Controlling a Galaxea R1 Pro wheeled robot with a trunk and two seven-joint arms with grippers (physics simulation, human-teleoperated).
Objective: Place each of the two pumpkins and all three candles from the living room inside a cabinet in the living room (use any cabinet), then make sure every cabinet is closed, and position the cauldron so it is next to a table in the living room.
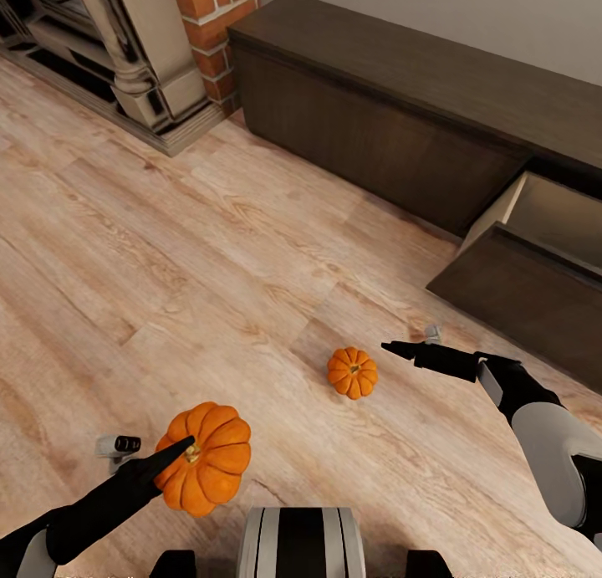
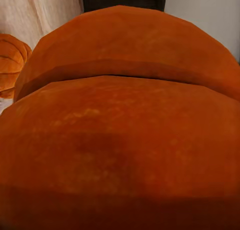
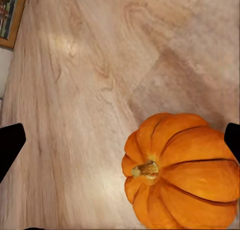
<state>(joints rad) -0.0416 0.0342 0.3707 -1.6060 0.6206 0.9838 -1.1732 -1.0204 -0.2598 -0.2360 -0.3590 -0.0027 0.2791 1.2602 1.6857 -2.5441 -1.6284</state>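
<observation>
No writing or labels can be read anywhere. One orange, ribbed pumpkin (image 1: pixel 205 458) is gripped by the left gripper (image 1: pixel 180 450), whose black finger lies across the brownish stem; its smooth rind is seen up close in the left wrist view (image 2: pixel 120 140). The right gripper (image 1: pixel 403 349) is held wide open and empty above pale wood-grain floor (image 1: pixel 167 252), near a second pumpkin (image 1: pixel 352 372) resting there (image 3: pixel 180 170). Beyond, the long dark brown cabinet (image 1: pixel 376 109) is seen with one drawer (image 1: pixel 535 252) pulled out.
</observation>
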